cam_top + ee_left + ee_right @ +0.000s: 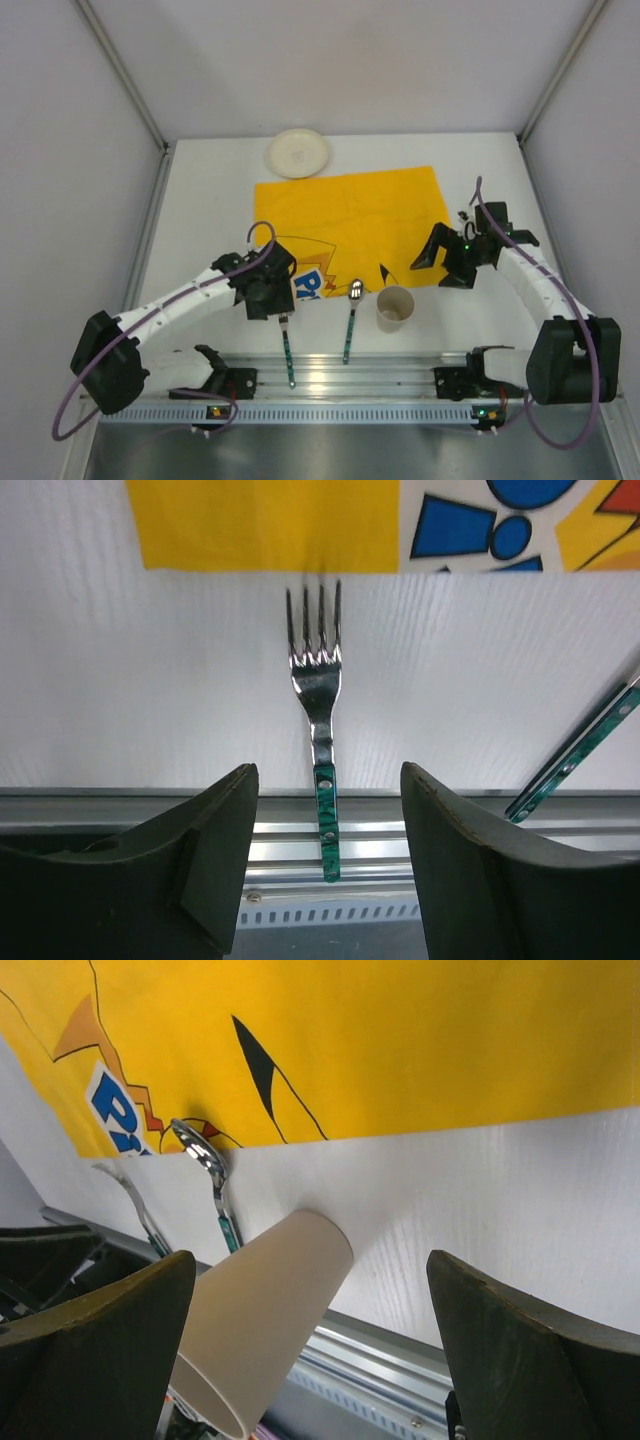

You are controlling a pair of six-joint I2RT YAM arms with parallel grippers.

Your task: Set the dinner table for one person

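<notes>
Squarely in line with the left end effector (328,772), the nearer one, partly open and empty, the fork (318,680) lies on the white bench (120,700), handle over the rail (120,825) toward the arm, tines pointing at the yellow placemat (270,520).

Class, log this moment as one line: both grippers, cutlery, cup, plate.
left gripper: open above fork | right gripper: open, facing cup | spoon: between fork and cup | plate: beyond placemat, on dinner table
</notes>
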